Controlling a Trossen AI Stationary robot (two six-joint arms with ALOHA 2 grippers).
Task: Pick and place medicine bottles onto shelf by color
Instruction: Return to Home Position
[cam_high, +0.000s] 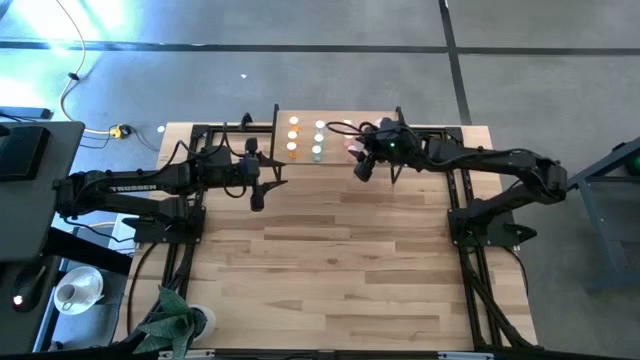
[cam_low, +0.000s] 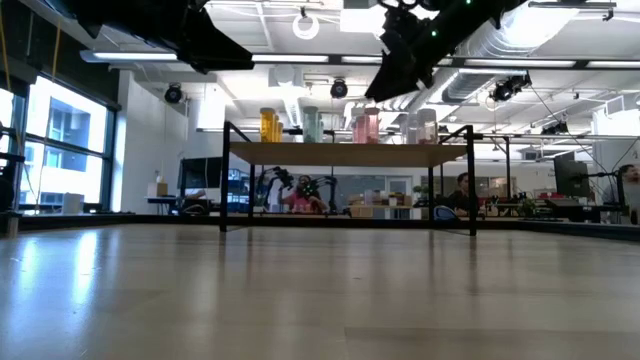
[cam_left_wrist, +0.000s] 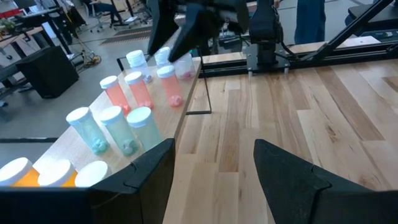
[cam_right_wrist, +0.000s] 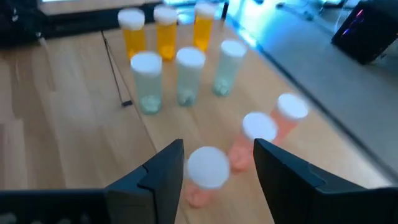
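Observation:
The shelf (cam_high: 380, 122) stands at the table's far edge. Bottles with white caps stand upright on it in rows by color: three orange (cam_right_wrist: 165, 34), three green (cam_right_wrist: 186, 74), three pink (cam_right_wrist: 261, 140) and some clear ones (cam_left_wrist: 140, 62). My right gripper (cam_right_wrist: 214, 165) is open above the shelf's near edge. Its fingers stand on either side of the nearest pink bottle (cam_right_wrist: 207, 174) without touching it. In the low view it (cam_low: 390, 85) hangs above the bottle tops. My left gripper (cam_left_wrist: 214, 165) is open and empty over the table, left of the shelf's near corner (cam_high: 258, 198).
Bare wooden tabletop (cam_high: 340, 270) stretches from the shelf to the near edge. Black frame rails (cam_high: 195, 190) run along both table sides. A green plant (cam_high: 170, 318) sits at the near left corner. People (cam_low: 300, 200) show in the room beyond the table.

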